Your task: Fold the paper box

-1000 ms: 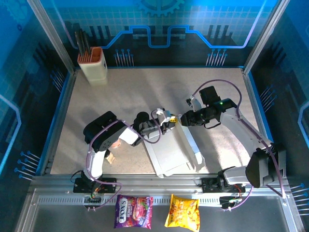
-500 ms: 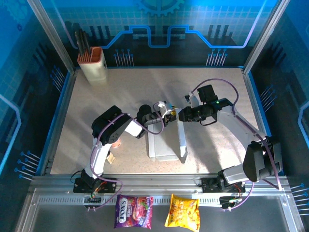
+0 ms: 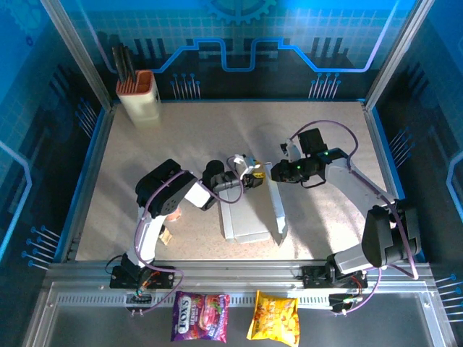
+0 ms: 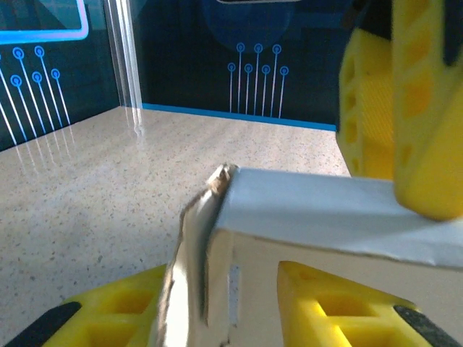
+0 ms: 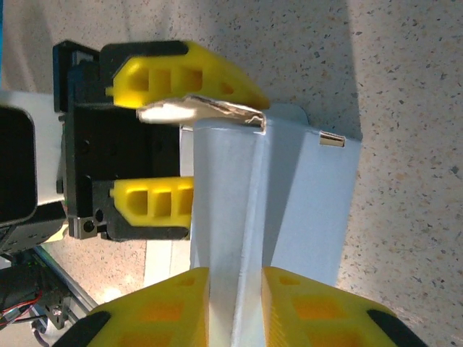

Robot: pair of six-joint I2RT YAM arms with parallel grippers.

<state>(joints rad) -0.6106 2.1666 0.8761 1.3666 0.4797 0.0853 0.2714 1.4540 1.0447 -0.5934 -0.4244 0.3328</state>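
1. Lying on the worktop, towards its near edge — the paper box, one side wall raised.
2. Right gripper: jaws pinch that wall.
3. Left gripper: jaws straddle the box's far corner — apparently parted.

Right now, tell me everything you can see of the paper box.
The paper box is plain white-grey thin cardboard, half folded, in the near middle of the speckled table. Its base lies flat; its right long wall stands raised along a crease. The right tool pinches that wall at its far end. The left tool straddles the box's far end with fingers apart, and a crumpled tab there lies against one finger.
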